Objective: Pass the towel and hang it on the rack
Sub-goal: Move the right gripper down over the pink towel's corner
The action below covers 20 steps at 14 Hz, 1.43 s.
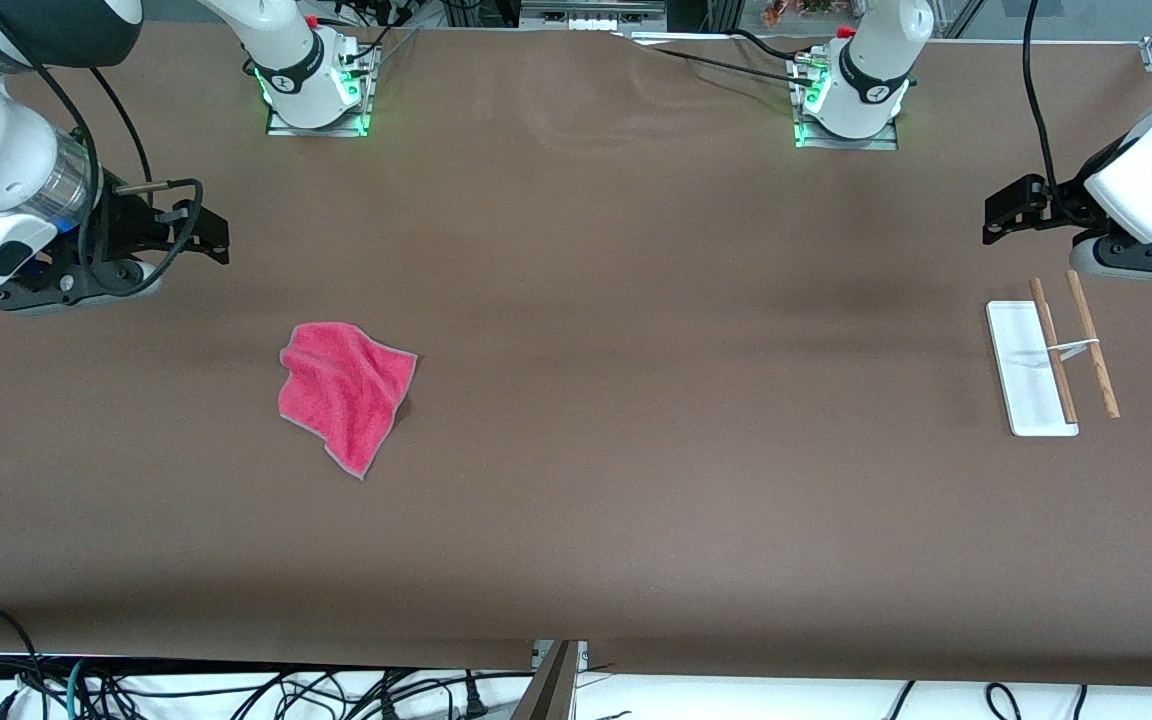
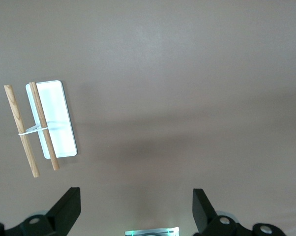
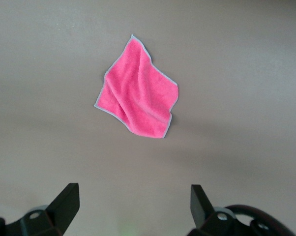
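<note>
Brown worktop [image 1: 576, 300], smooth, cables along its near edge. Towel [image 1: 346, 392] lies rumpled, pink face up, toward the right arm's end. Rack [image 1: 1051, 360] stands at the left arm's end. Right end effector [image 1: 206, 232] and left end effector [image 1: 1004, 212] both hang with fingers apart, empty.

Front camera high, facing robots; wrist cameras look down (sharing table [image 1: 636, 400]).
</note>
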### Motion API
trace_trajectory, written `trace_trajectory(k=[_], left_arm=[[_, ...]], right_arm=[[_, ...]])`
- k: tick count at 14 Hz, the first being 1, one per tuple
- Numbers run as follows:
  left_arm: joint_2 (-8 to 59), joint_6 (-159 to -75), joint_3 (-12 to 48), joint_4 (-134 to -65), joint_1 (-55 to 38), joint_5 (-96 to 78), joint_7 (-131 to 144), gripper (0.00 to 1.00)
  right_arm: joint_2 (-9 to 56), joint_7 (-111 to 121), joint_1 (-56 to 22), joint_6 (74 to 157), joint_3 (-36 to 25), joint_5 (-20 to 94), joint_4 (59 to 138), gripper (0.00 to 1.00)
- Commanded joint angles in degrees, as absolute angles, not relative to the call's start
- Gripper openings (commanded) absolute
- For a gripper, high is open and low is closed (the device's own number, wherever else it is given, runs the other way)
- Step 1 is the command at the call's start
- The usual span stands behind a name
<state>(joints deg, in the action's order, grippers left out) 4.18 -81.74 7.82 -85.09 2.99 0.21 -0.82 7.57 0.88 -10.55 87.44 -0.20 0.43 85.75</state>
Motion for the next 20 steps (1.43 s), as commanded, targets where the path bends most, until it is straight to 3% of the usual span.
trace_trajectory(k=[1,10,14,20], left_arm=[[3.9,-80.5,8.2,-84.3,3.4,1.1,-1.3,1.0],[3.9,-80.5,8.2,-84.3,3.4,1.1,-1.3,1.0],[3.9,-80.4,8.2,-84.3,3.4,1.1,-1.4,1.0],[3.9,-80.5,8.2,-84.3,3.4,1.1,-1.4,1.0]], right_arm=[[6.4,1.2,-10.4,86.3,0.0,-0.4,86.0,1.0],[9.1,1.1,-12.4,87.3,0.5,-0.7,86.8,1.0],[14.3,-4.8,-16.7,100.2,0.7,1.3,93.5,1.0],[26.7,-11.6,-22.2,114.1,0.7,1.4,95.8,1.0]])
